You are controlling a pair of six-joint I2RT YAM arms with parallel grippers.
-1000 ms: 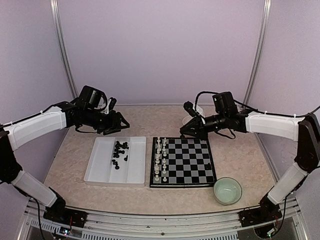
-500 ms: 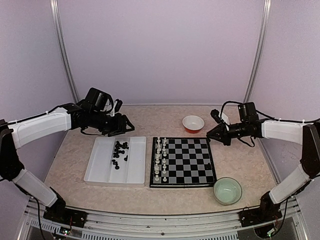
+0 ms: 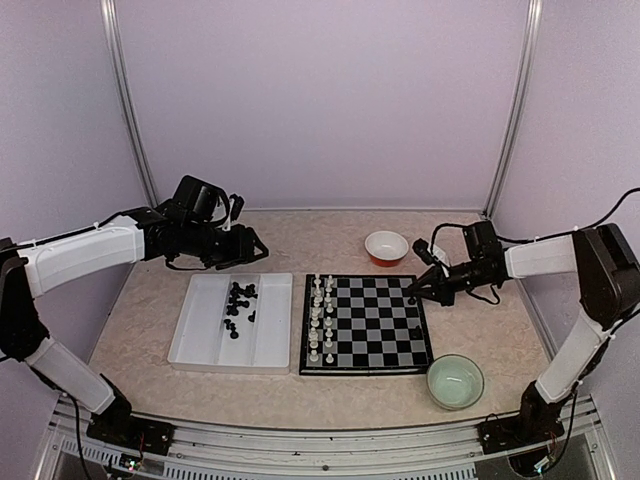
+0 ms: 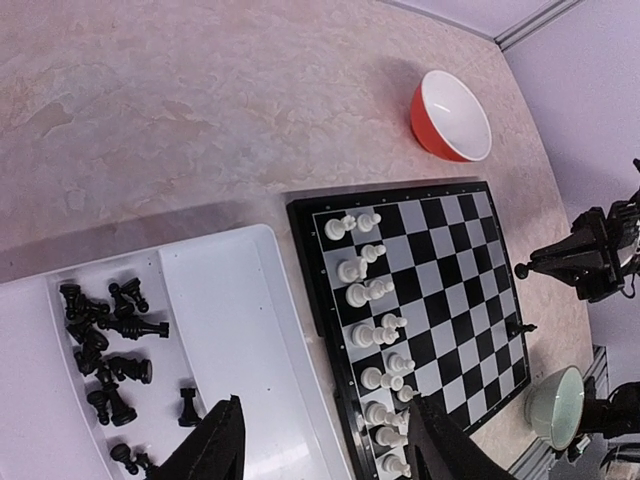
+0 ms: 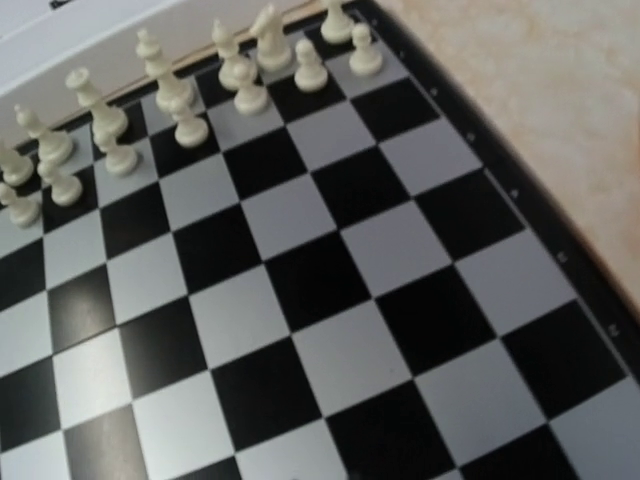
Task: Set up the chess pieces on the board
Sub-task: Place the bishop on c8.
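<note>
The board (image 3: 380, 325) lies mid-table, with white chess pieces (image 3: 320, 315) in two columns along its left side and one black piece (image 3: 417, 330) near its right edge. Several black chess pieces (image 3: 238, 305) lie heaped in the white tray (image 3: 205, 340). My left gripper (image 3: 245, 250) hovers open over the tray's back edge, empty; its fingers (image 4: 215, 445) frame the tray and the white pieces (image 4: 375, 330). My right gripper (image 3: 412, 297) is low at the board's right edge, shut on a small round-headed black piece (image 4: 519, 270). The right wrist view shows board squares (image 5: 330, 280) and white pieces (image 5: 170, 110).
An orange bowl (image 3: 386, 246) sits behind the board's back right corner, close to the right arm. A pale green bowl (image 3: 455, 381) stands off the board's front right corner. Purple walls enclose the table on three sides.
My right gripper swung from above the board's back edge out to the right, then came down to the board's right edge. The left gripper shifted slightly right and stayed open.
</note>
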